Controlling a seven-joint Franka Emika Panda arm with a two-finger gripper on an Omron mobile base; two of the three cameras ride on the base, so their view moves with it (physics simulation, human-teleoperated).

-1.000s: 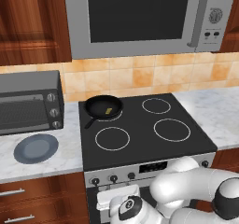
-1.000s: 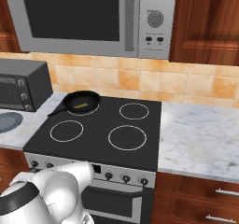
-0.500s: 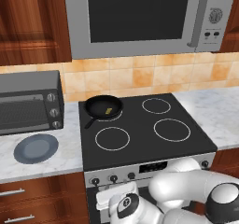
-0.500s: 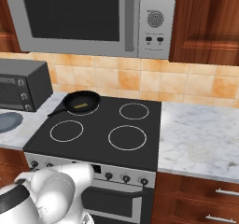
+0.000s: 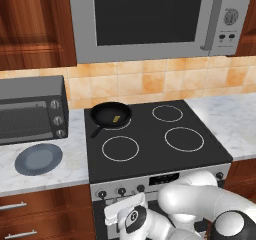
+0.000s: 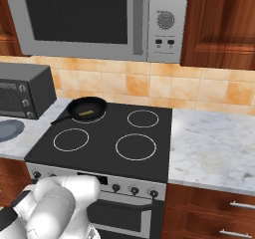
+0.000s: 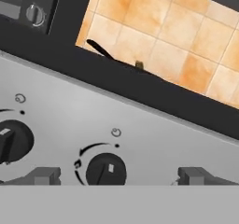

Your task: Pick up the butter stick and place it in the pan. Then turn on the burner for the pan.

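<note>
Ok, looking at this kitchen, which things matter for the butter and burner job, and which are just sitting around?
Part of the job:
- butter stick, already in the pan
- pan on its burner
- stove knob between the open fingers

Just lying about:
- blue-grey plate
- toaster oven
- microwave

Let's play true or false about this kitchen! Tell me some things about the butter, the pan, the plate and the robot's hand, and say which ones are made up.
1. The butter stick lies inside the pan. True.
2. The pan sits on the front right burner. False: it sits at the back left of the cooktop.
3. The blue-grey plate holds food. False: it is bare.
4. The gripper is open, facing a stove knob. True.
5. The toaster oven stands left of the stove. True.
</note>
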